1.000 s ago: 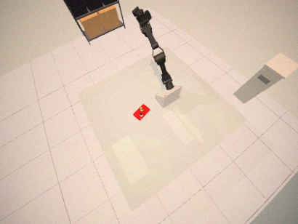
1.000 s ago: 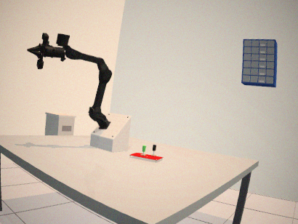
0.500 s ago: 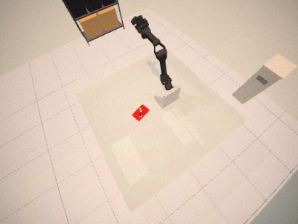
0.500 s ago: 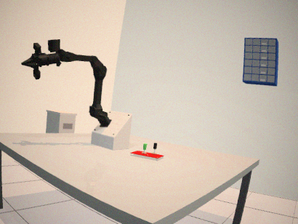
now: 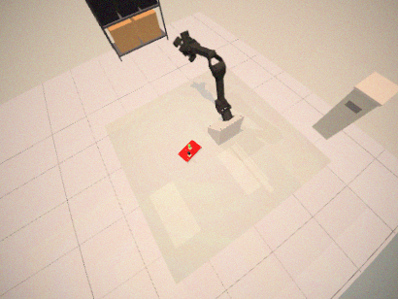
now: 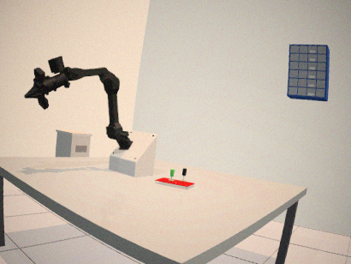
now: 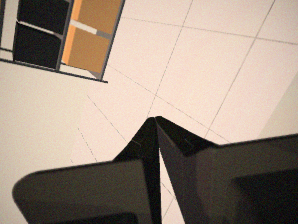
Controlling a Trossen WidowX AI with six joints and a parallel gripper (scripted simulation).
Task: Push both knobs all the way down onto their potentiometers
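The pale surface (image 6: 223, 201) stands on a tiled floor (image 5: 58, 204), a shelf rack (image 5: 131, 24) beyond its far edge. The red circuit board (image 6: 175, 183) sits near the arm's base (image 6: 133, 159), carrying a green knob (image 6: 172, 173) and a black knob (image 6: 184, 172). The gripper (image 6: 31, 93) hangs high, well apart from it, jaws clenched on nothing.

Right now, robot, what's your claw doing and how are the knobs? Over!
Gripper shut, holding nothing, high up, far from the board. Green knob and black knob stand untouched. Nothing in the way.

Pale tiled floor (image 5: 58, 204), dark shelf rack (image 5: 130, 24) w/ orange boxes, blue drawer cabinet (image 6: 308, 72) on wall.
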